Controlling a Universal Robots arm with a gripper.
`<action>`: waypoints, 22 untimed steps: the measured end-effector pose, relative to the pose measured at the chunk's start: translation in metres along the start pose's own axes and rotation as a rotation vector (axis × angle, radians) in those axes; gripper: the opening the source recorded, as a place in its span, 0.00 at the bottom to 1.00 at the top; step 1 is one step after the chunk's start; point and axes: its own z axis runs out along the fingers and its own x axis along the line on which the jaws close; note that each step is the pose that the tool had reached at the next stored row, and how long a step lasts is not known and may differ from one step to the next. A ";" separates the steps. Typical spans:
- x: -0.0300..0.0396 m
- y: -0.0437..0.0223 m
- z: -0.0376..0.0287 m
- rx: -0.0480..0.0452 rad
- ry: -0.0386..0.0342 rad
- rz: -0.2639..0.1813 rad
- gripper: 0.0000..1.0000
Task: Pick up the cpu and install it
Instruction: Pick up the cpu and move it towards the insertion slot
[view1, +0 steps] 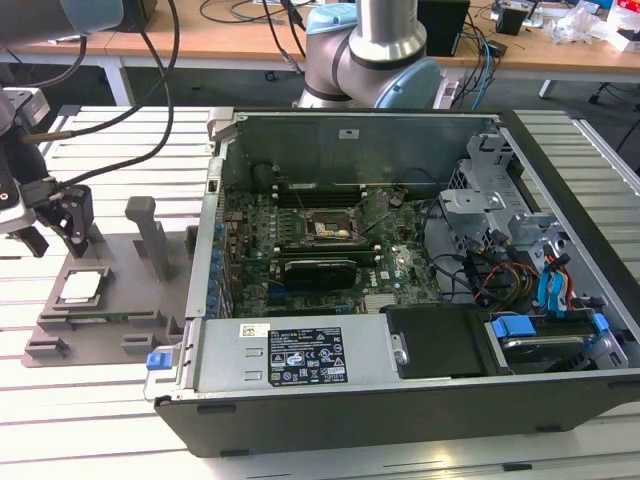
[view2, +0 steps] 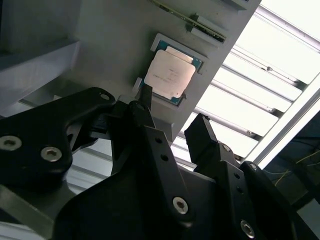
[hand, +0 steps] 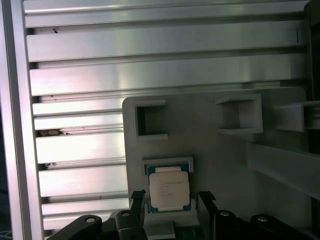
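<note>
Step in hand: the pick, at the approach stage; cpu not yet lifted

Claw (view1: 55, 232) spread and empty, hanging over the grey holder (view1: 120, 300) at the exterior view's left end of the desk (view1: 70, 420)

Cpu (view1: 80, 287) lies flat in its recess in the holder, silver top up. In the exterior view it sits at about 5 o'clock from the claw, near but apart

- first wrist view: the fingers (hand: 137, 201) flank the cpu (hand: 169, 189) on two opposite sides, the gap a little wider than the chip
- second wrist view: cpu (view2: 170, 75) just beyond the fingertips (view2: 142, 112), no contact seen
- height above the chip hard to judge

Judgement: the grasp calls for a straight drop, fingers square to two opposite edges and clear of the recess walls, then a light squeeze, since the chip is thin and offers little edge to grip

Socket (view1: 335, 230) inside the open case (view1: 400, 400), about 3 o'clock from the cpu, well apart; install not begun
</note>
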 end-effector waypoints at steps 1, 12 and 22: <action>0.0000 0.0000 0.0006 0.0000 0.0000 0.000 0.55; 0.0003 0.0002 0.0110 0.0000 0.0000 0.000 0.55; 0.0005 0.0004 0.0185 0.0000 0.0001 0.000 0.55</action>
